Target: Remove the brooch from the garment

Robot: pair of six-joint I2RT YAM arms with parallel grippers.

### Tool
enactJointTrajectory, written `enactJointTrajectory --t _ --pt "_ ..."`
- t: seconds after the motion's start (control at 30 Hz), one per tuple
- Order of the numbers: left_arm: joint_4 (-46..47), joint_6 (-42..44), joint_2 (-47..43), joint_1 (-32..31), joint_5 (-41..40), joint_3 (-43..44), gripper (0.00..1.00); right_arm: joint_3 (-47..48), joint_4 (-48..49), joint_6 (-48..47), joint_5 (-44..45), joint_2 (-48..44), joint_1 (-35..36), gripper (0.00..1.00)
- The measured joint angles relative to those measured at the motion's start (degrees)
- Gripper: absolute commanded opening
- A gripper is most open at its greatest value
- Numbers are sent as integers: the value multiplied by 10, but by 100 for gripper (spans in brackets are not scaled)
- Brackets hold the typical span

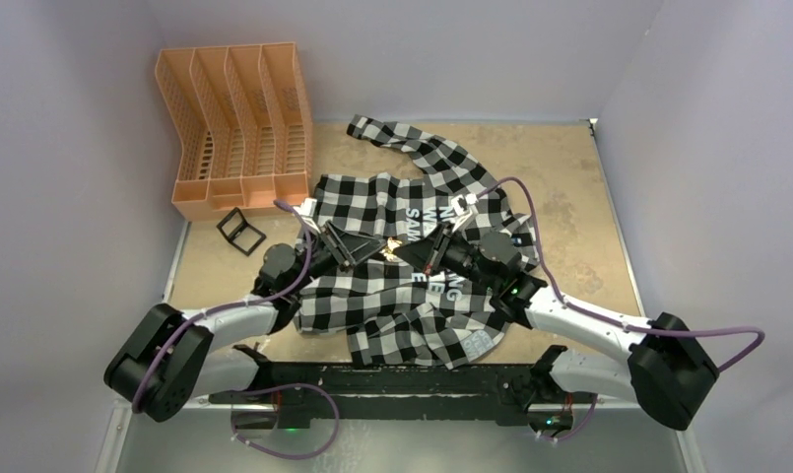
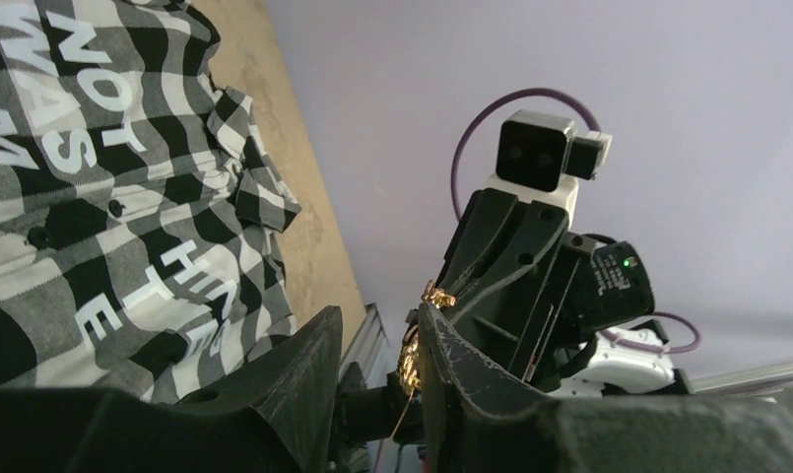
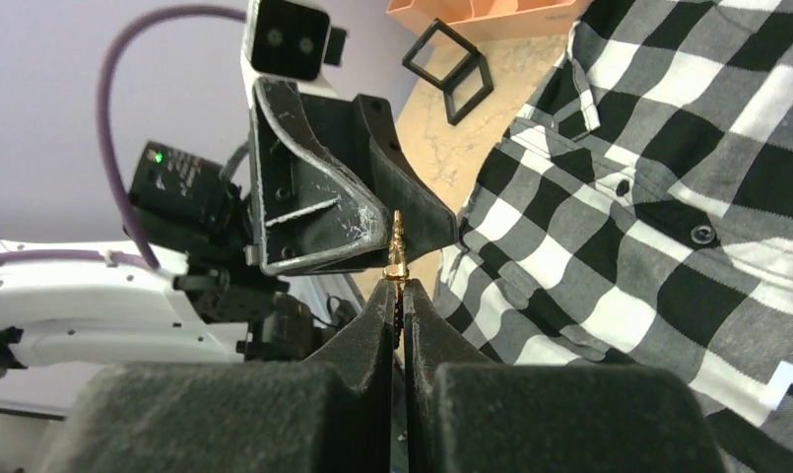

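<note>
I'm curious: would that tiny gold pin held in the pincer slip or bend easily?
Probably stiff and light: the brooch stands upright from the shut right pincer without drooping. Possibly slippery: shiny metal, gripped only at its lower end.

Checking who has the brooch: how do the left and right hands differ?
The right hand is shut, pinching the brooch at its tips; the left hand is open, fingers apart. The right hand grips the brooch; the left hand only has it in its gap. Both meet tip to tip over the shirt.
</note>
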Motion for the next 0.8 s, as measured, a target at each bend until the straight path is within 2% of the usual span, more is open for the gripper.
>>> enactJointTrajectory --t 0.23,0.43,0.57,0.8 --pt "-114 109 -23 26 93 66 32 43 -53 -87 -73 2 -24 0" --pt "-165 158 -49 31 150 71 27 63 -69 -130 -175 17 -61 0" --pt "-152 157 -46 31 173 71 24 75 -70 -152 -241 36 -92 0" --pt "-62 121 -8 31 193 68 21 98 -74 -185 -318 63 -106 0"
